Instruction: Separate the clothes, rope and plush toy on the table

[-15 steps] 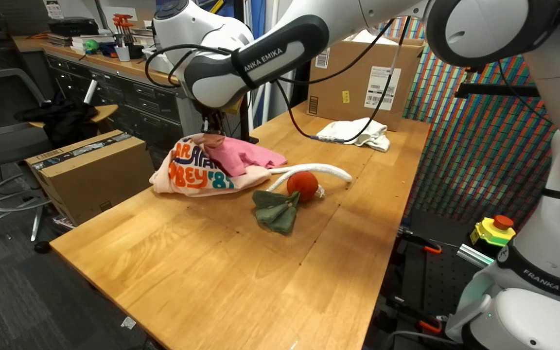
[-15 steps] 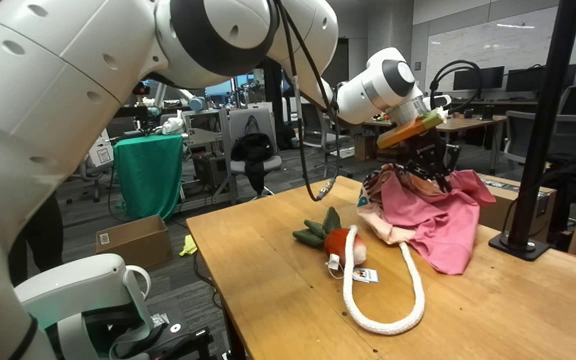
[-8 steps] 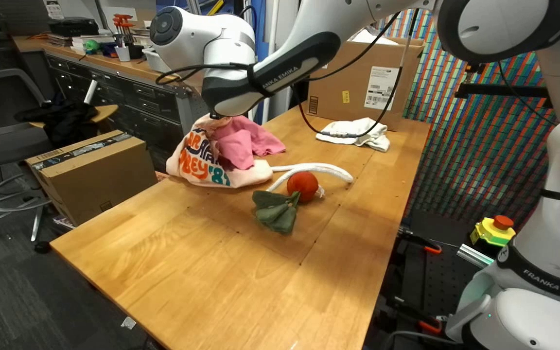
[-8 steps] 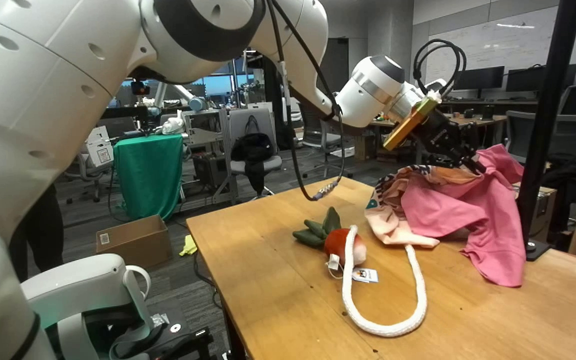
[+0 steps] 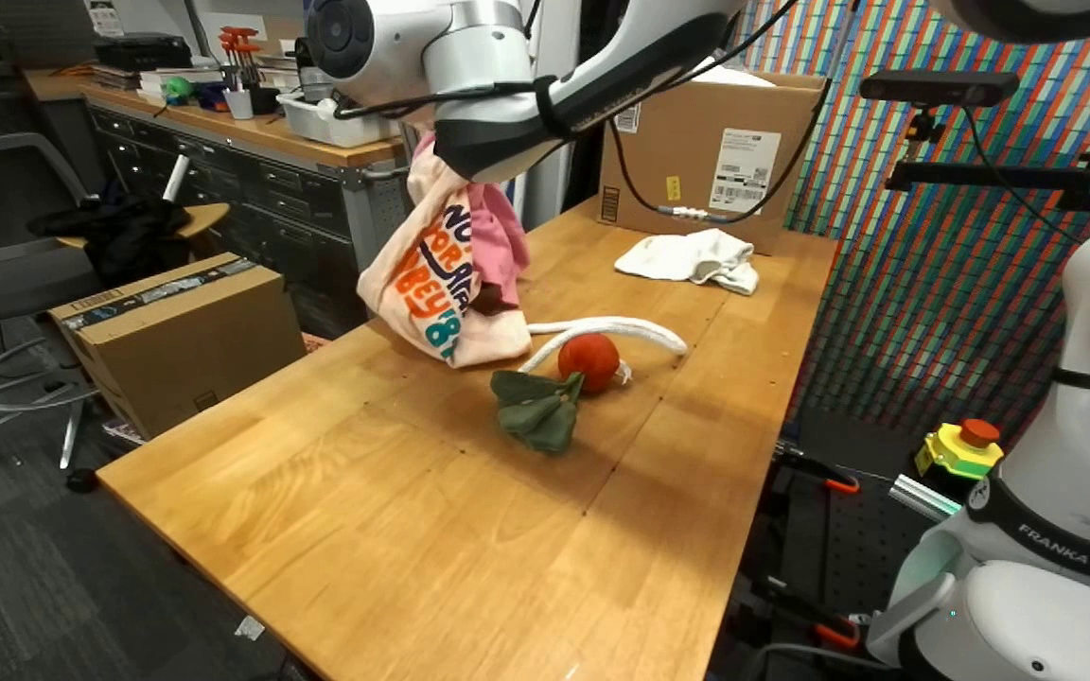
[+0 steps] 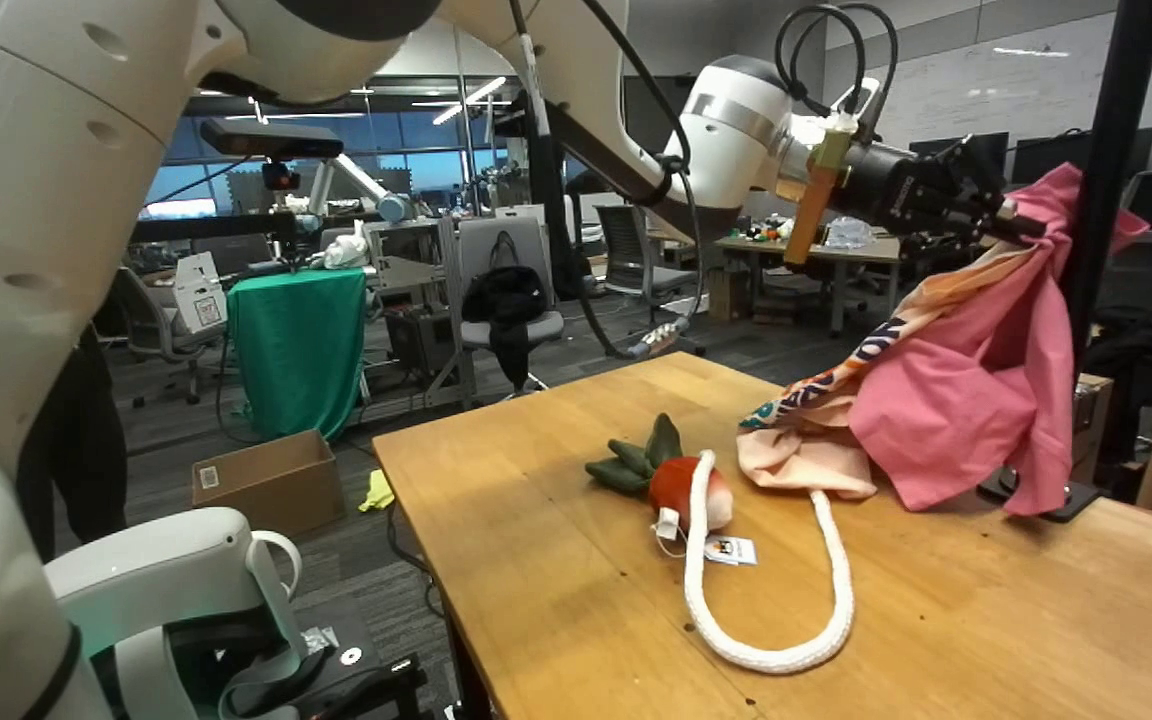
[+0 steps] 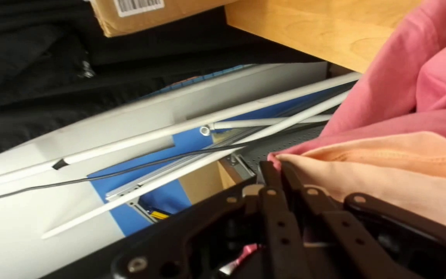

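Observation:
My gripper [image 6: 1028, 228] is shut on the top edge of the pink cloth [image 6: 966, 390] and peach cloth [image 6: 806, 460]. In the wrist view the fingertips [image 7: 278, 167] pinch both colours. The clothes hang up and slanted. The peach cloth with lettering [image 5: 436, 270] rests its lower end on the table [image 5: 469, 530]; I cannot tell if they are one garment. The white rope [image 6: 774, 658] loops on the table, one end hidden under the peach cloth. The orange plush toy [image 6: 676, 485] with green leaves lies against the rope; it also shows in an exterior view [image 5: 588, 361].
A white cloth [image 5: 692, 257] lies near the large cardboard box [image 5: 687, 151] at the table's back. A black pole [image 6: 1101, 200] stands on the table close to the hanging clothes. Another cardboard box [image 5: 181, 340] is on the floor beyond the table edge.
My gripper has risen and tilted toward horizontal, drawing the clothes up off much of the table toward the black pole. The rope has shifted slightly; the plush toy has not moved.

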Robot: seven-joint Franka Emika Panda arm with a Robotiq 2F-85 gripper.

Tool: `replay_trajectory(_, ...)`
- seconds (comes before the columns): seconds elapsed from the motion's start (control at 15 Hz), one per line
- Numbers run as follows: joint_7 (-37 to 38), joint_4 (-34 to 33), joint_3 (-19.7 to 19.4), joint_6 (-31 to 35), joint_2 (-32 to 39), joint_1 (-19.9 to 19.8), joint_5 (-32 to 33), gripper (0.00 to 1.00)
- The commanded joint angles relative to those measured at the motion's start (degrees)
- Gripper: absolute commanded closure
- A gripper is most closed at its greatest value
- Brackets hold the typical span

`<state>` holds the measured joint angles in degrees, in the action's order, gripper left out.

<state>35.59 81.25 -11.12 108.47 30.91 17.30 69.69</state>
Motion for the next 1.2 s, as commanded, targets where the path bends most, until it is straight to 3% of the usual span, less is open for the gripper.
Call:
replay_trajectory(0.0,7.0,7.9,3.0,-4.7,-9.1,-1.0,6.9,0.94)
replay_trajectory(0.47,11.1,14.8,8.6,-8.0,-18.0,-6.0,8.4,0.94)
replay_trajectory(0.73,11.1,17.6,10.5,-5.4,-22.3,-9.2,6.2,0.94)
replay_trajectory(1.13,8.3,18.6,12.9,0.6,-25.4,-11.1,1.3,0.94)
